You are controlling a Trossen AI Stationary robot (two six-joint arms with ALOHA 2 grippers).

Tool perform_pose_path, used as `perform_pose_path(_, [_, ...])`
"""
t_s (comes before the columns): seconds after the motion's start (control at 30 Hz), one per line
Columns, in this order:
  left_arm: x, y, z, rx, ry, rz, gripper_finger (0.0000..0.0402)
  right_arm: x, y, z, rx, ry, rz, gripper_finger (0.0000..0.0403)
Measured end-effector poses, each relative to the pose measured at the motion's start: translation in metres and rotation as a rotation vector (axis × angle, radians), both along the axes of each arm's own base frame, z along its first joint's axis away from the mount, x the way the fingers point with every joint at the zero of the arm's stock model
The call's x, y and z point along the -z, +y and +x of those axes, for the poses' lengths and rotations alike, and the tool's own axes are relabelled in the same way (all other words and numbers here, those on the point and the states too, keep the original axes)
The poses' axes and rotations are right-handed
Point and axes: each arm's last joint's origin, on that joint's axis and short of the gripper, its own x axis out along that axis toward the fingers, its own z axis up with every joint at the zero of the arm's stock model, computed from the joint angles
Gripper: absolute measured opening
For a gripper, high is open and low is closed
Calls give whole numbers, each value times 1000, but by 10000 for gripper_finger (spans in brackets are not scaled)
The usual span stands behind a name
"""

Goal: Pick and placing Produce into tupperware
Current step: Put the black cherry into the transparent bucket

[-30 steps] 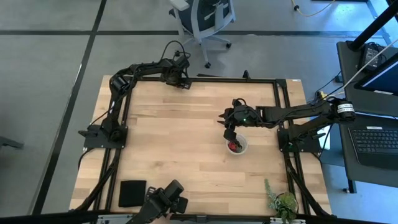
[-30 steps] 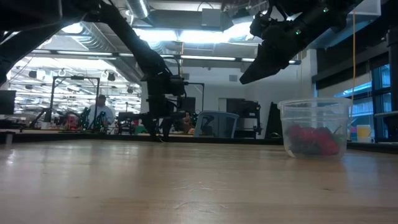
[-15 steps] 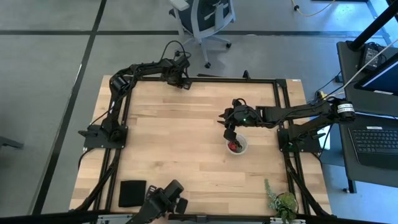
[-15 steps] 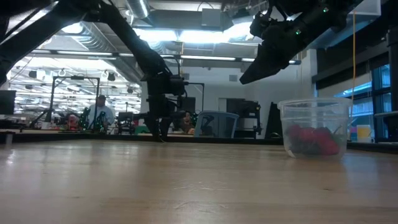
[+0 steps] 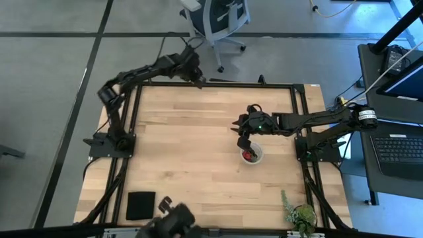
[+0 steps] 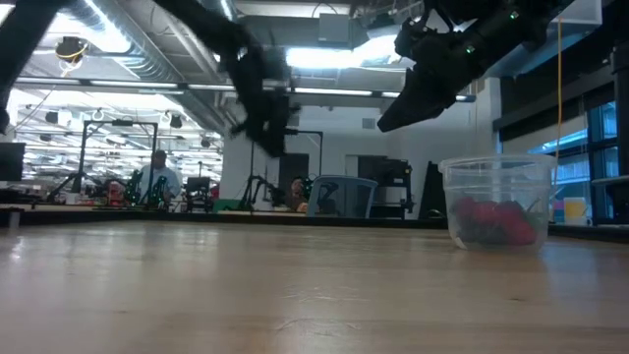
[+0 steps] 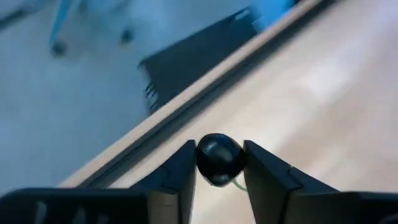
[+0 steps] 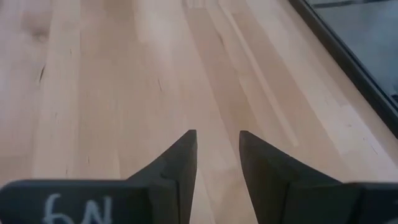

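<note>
The left claw (image 7: 219, 163) is clamped on one dark, round piece of produce (image 7: 218, 159), a thin green stem poking out below it, and it hangs over the far edge of the table (image 5: 198, 132). The right claw (image 5: 245, 141) hovers well above bare boards beside the tupperware (image 5: 252, 155), its fingers a little apart with nothing between them.

The tupperware stands upright on the table's right half. Through its translucent wall the low view shows a heap of red fruit filling the lower part, so I judge a good share of the sorting is done. What is left, at least, is carrying the gripped fruit across to the tub and dropping it in.

No other loose fruit shows on the bare boards in the high view, though pieces this small could be missed, so I cannot tell whether this is the last one. The count inside the tub is unreadable. The left arm is smeared in the low view.
</note>
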Motion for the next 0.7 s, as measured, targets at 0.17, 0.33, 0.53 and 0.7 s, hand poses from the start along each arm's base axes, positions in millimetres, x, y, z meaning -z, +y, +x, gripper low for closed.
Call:
perform_pose_path(0.17, [-59, -56, 10, 219, -101, 173, 117, -5, 0, 3, -1, -62, -3, 123])
perform_pose_path(0.33, [-94, -120, 23, 422, -218, 280, 107, -15, 0, 9, -4, -181, -9, 123])
perform_pose_path(0.53, [-77, -193, 41, 615, -319, 332, 111, -24, 7, 13, -28, -287, -9, 123])
perform_pose_path(0.7, [-42, -239, 49, 683, -301, 436, 112, -23, 20, 15, -74, -287, -9, 123])
